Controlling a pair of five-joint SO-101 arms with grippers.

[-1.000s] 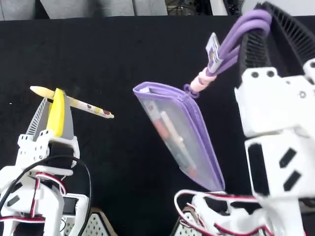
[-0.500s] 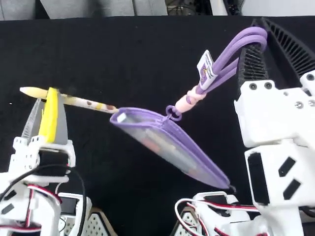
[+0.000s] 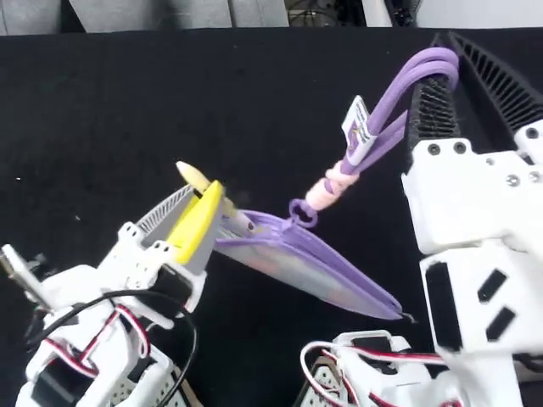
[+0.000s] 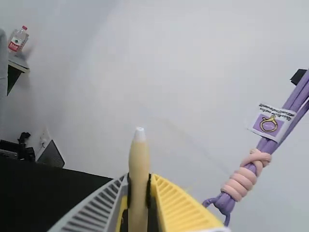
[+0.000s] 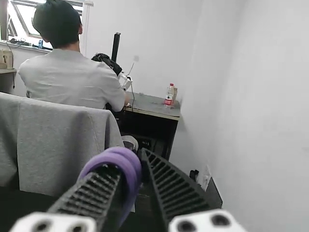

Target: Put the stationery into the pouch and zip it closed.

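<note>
The right hand (image 3: 445, 49) is closed on the purple strap (image 3: 386, 106), pinching the loop between its black ribbed fingers (image 5: 166, 186). Lifted this way, the pouch (image 3: 318, 273) hangs slanting above the black counter (image 3: 127, 93), its mouth turned toward the other arm, apparently so that things can be slid in sideways. Something reddish shows through its clear side.

The left hand (image 3: 202, 195) grips a cream pen (image 3: 193, 175) near its cream tip, tightly, as its wrist view (image 4: 137, 174) shows. One end of the pen points up and away. The other end lies at the pouch's open purple edge, close to the zip ring (image 3: 301, 212). Whether it is already inside, I cannot tell.

Room is tight. The mouth is a narrow slit, and the pouch can swing freely on its strap, so a push off-line would likely shove it aside rather than enter. The pouch's low corner hangs near the right arm's base. Behind both hands the counter gives space to draw back.
</note>
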